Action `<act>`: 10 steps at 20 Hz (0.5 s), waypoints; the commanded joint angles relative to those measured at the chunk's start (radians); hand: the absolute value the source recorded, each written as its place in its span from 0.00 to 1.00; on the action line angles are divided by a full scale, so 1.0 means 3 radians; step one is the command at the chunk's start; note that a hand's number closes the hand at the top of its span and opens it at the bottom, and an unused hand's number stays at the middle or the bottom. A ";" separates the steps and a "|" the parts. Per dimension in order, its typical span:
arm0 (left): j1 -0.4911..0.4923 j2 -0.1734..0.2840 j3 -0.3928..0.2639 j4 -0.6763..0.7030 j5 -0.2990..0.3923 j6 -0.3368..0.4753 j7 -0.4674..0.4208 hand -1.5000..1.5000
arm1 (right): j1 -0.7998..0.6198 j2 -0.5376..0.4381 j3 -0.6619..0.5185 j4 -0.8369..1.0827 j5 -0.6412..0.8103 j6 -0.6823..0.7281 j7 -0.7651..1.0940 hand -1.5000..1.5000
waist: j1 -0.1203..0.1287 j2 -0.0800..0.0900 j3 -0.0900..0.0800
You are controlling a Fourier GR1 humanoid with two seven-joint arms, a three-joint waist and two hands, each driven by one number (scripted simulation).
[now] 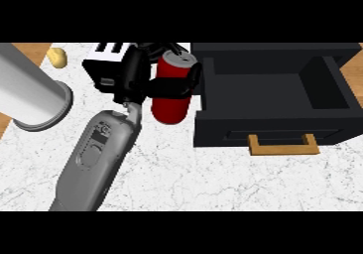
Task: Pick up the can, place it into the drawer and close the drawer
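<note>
The robot hand point(144, 74) is curling around the red can point(172, 94), apparently the left one. The open drawer point(276, 106) is sitting just right of the upright can

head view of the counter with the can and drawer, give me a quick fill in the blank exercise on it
1. The hand has its fingers curled round the ____ can.
2. The black drawer to the can's right stands ____.
3. The drawer's handle is made of ____.
4. The small yellow object lies near the counter's far ____ corner.

Missing words: red; open; wood; left
</note>
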 commanded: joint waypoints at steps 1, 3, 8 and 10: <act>-0.0535 -0.0005 -0.0035 0.0262 -0.0028 0.0150 0.0135 1.00 | -0.0087 -0.0039 -0.0047 0.0064 -0.0038 0.0019 0.0033 0.00 | -0.0004 0.0004 0.0000; -0.0712 -0.0005 -0.0212 0.0259 0.0072 0.0384 0.0318 1.00 | -0.0239 -0.0045 -0.0043 0.0103 -0.0030 -0.0066 0.0122 0.00 | -0.0002 0.0002 0.0000; -0.1386 -0.0006 -0.0317 0.0874 0.0246 0.0661 0.0361 1.00 | 0.0002 0.0047 0.0127 0.0002 0.0140 0.0037 -0.0009 0.00 | -0.0063 0.0011 0.0001; -0.1417 -0.0006 -0.0459 0.1040 0.0437 0.0813 0.0260 1.00 | -0.0046 -0.0021 -0.0011 -0.0035 0.0006 0.0026 0.0083 0.00 | -0.0070 0.0012 0.0001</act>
